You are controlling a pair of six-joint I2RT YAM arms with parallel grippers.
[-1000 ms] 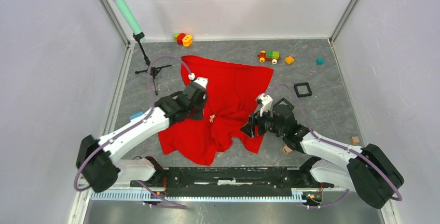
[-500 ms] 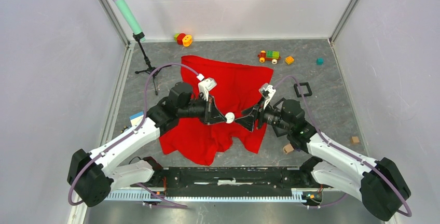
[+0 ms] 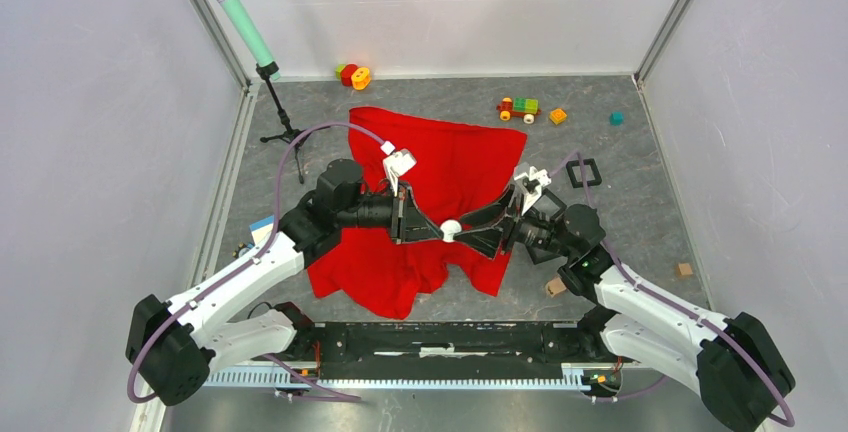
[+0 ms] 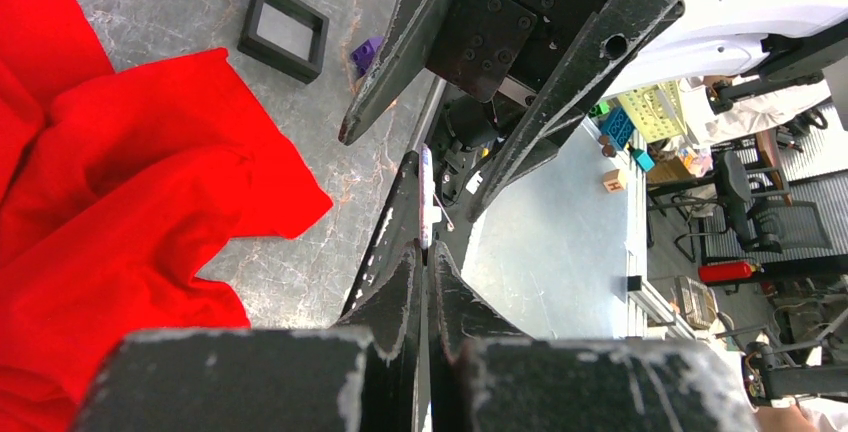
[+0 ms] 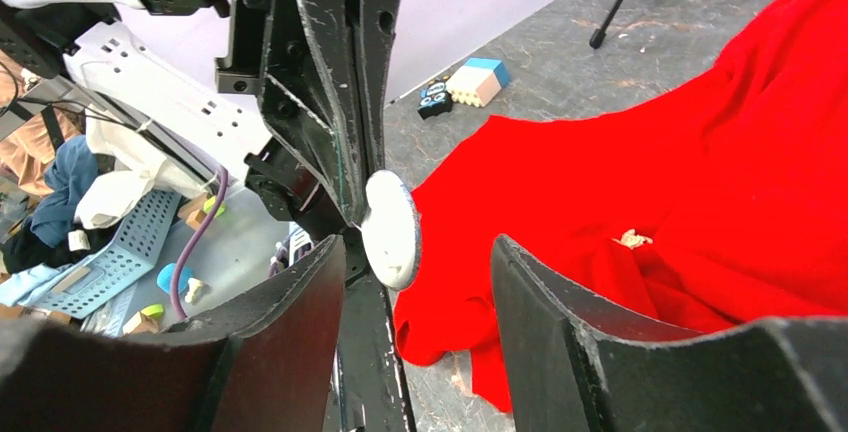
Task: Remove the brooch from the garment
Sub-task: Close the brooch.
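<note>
The red garment [image 3: 455, 157] lies crumpled on the grey table. The brooch [image 5: 631, 239], a tiny pale ornament, sits on the garment [image 5: 700, 142] in the right wrist view; the left arm hides it from above. My left gripper [image 3: 438, 231] is shut on the rim of a white disc [image 3: 451, 229], held above the cloth. Seen from the left wrist, the disc [image 4: 427, 192] is edge-on just past the left gripper [image 4: 424, 249]. My right gripper [image 5: 416, 247] is open, one finger on each side of the white disc [image 5: 390, 227], not touching it.
Two black square trays [image 3: 583, 172] [image 4: 283, 30] lie right of the cloth. A tripod stand [image 3: 287, 130] with a green microphone stands at the back left. A toy train [image 3: 519, 108], small blocks [image 3: 558, 115] and ring toys [image 3: 353, 75] lie along the back. A wooden cube [image 3: 553, 288] is near the right arm.
Both grippers rose off the cloth and met tip to tip above it. The white disc now shows at the left gripper's tips, and the right jaws have narrowed around it.
</note>
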